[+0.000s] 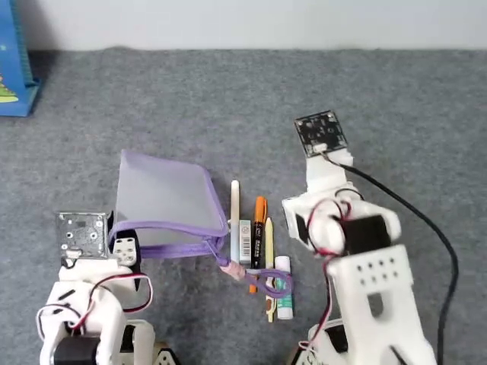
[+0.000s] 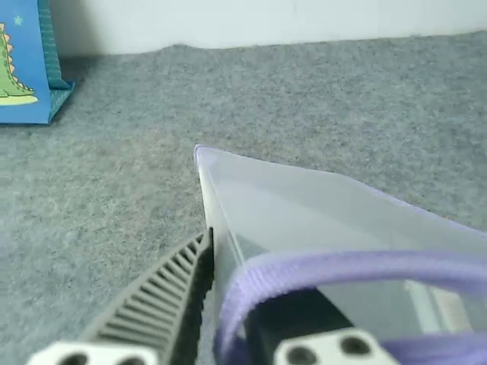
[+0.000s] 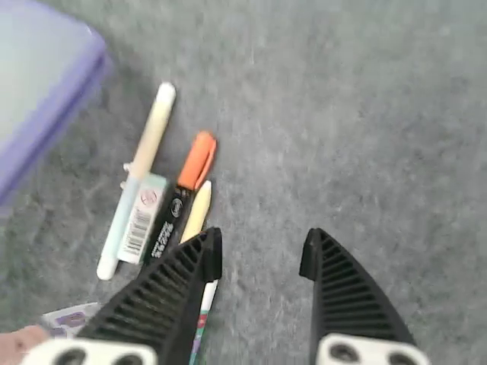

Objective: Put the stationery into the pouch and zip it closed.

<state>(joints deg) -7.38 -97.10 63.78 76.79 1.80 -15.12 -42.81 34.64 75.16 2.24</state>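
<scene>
Seemingly the left hand [image 2: 228, 262] is pinching the pouch [image 1: 163, 201] rim; the right hand [image 3: 262, 247] is hovering spread over the stationery [image 1: 257, 239].

I'm seeing a speckled grey surface [image 1: 228, 99]. The pouch [image 1: 163, 201] is frosted clear with purple trim. One marker [image 1: 258, 236] is black with an orange cap, one pen [image 1: 235, 204] pale cream. The box [image 2: 27, 76] is blue with a green dinosaur.

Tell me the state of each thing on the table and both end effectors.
pouch: unzipped, mouth open
left end effector: shut on the pouch rim
right end effector: open, holding nothing
orange marker: capped, lying outside the pouch
white pen: lying beside the pouch
glue stick: lying flat
</scene>
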